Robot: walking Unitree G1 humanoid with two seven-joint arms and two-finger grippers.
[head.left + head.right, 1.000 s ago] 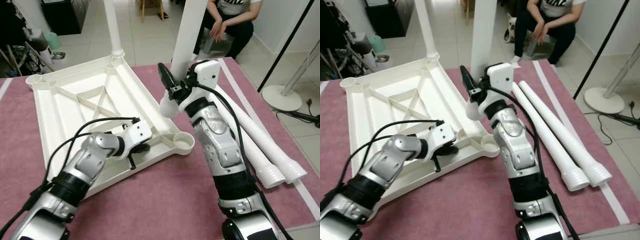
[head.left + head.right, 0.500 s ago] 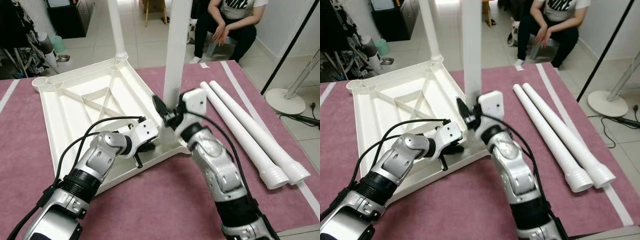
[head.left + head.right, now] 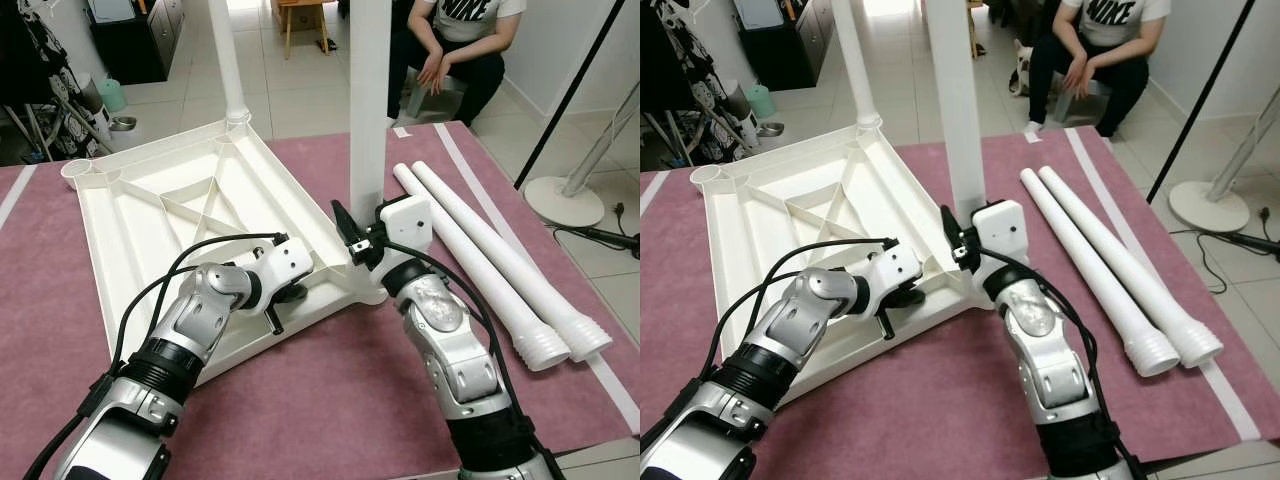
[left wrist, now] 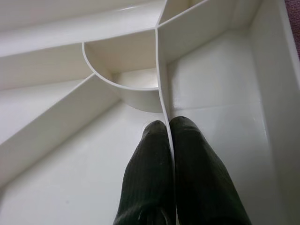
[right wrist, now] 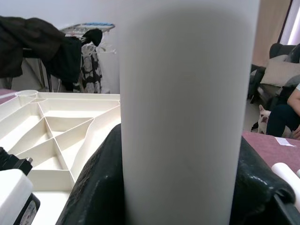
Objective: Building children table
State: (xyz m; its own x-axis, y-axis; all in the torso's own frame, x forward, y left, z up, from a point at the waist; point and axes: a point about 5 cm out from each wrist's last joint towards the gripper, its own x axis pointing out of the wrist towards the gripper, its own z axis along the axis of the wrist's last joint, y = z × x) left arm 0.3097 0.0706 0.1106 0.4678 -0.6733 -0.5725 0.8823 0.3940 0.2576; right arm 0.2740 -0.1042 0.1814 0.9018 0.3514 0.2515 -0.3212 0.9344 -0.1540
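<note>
Right pincer (image 3: 352, 243) clamps upright leg (image 3: 368, 110); left pincer (image 4: 171, 159) seemingly pinches tabletop (image 3: 150, 215) rib.

Two loose legs (image 3: 500, 260) block the mat (image 3: 330, 400) rightward; near side open.

Seated person (image 3: 452, 50) past table's far edge, small dog (image 3: 1021, 55) beside; fan base (image 3: 562, 198) off right edge, teal bin (image 3: 110, 97) far left.
</note>
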